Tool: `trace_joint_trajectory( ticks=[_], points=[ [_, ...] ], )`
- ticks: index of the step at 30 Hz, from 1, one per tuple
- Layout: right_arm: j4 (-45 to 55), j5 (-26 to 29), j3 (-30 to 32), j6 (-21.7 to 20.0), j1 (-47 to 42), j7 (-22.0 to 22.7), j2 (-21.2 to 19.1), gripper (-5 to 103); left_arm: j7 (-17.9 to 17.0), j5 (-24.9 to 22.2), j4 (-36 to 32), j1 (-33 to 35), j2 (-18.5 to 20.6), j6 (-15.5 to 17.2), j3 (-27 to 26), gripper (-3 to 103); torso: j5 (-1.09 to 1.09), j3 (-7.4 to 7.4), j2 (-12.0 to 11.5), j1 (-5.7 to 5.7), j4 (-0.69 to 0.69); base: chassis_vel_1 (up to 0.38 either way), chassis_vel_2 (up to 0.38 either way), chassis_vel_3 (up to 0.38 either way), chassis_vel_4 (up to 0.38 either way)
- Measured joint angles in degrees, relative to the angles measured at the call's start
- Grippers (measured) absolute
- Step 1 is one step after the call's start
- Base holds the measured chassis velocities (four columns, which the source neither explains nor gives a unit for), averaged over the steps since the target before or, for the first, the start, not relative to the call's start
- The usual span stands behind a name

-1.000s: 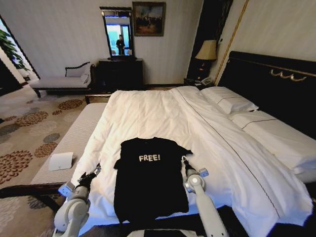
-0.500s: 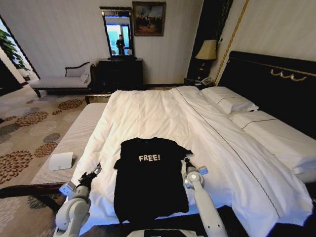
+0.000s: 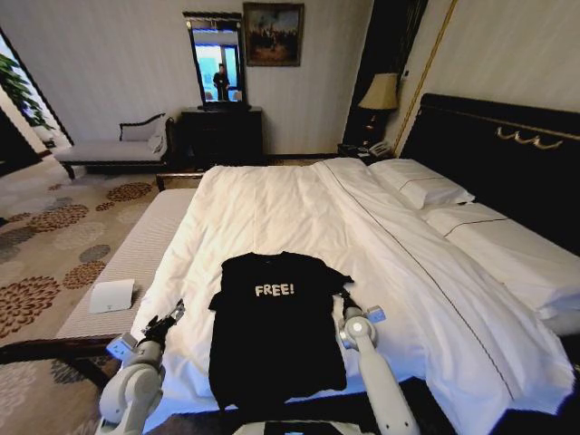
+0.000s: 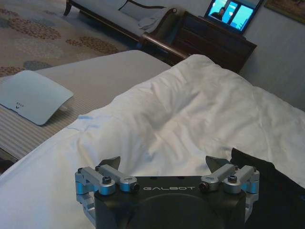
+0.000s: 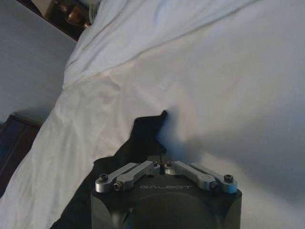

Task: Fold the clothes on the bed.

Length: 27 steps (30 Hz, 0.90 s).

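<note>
Lower left of head view: left gripper (image 3: 170,316) sat on the white duvet, fingers spread apart, gripping nothing; left wrist view confirmed both fingertips (image 4: 110,162) wide apart over bare sheet. Lower centre: black T-shirt (image 3: 276,331) lay flat, "FREE!" lettering up, near the foot edge of the bed (image 3: 299,204), hem at the mattress edge. Just right of it: right gripper (image 3: 343,295) was at the shirt's sleeve edge, fingers pinched together; whether fabric was caught, can't tell. Right wrist view showed the sleeve (image 5: 145,128) ahead of it.
</note>
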Motion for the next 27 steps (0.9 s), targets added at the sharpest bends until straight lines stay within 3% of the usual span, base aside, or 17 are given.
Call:
trace_joint_trajectory(
  ticks=[14,17,19,22,27],
  points=[
    [4.58,-7.05,-2.04,-1.56,-5.56,5.45,0.97,-3,-0.05,-0.41,-0.68,0.09,0.59,0.02,-0.21,100,0.01,0.0,0.0,0.0,0.0,0.0,0.0,0.0,0.0],
    [3.88,-9.2,-1.72,-1.69,-5.68,5.43,0.83,13,-0.05,-0.51,-0.73,0.14,0.58,0.02,-0.29,100,0.01,0.0,0.0,0.0,0.0,0.0,0.0,0.0,0.0],
    [3.59,-9.68,-1.34,-1.66,-5.46,5.04,0.61,13,-0.05,-0.51,-0.74,0.13,0.51,0.02,-0.28,100,0.01,0.0,0.0,0.0,0.0,0.0,0.0,0.0,0.0],
    [2.54,-10.22,0.1,-1.16,-4.18,3.65,-0.31,29,-0.05,-0.51,-0.73,0.1,0.27,0.02,-0.14,100,0.01,0.0,0.0,0.0,0.0,0.0,0.0,0.0,0.0],
    [-0.35,-8.5,1.51,-0.58,-1.15,0.21,-2.14,45,-0.04,-0.45,-0.73,0.14,0.24,0.02,-0.1,100,0.01,0.0,0.0,0.0,-0.01,0.0,0.0,0.0,0.0]
  ],
)
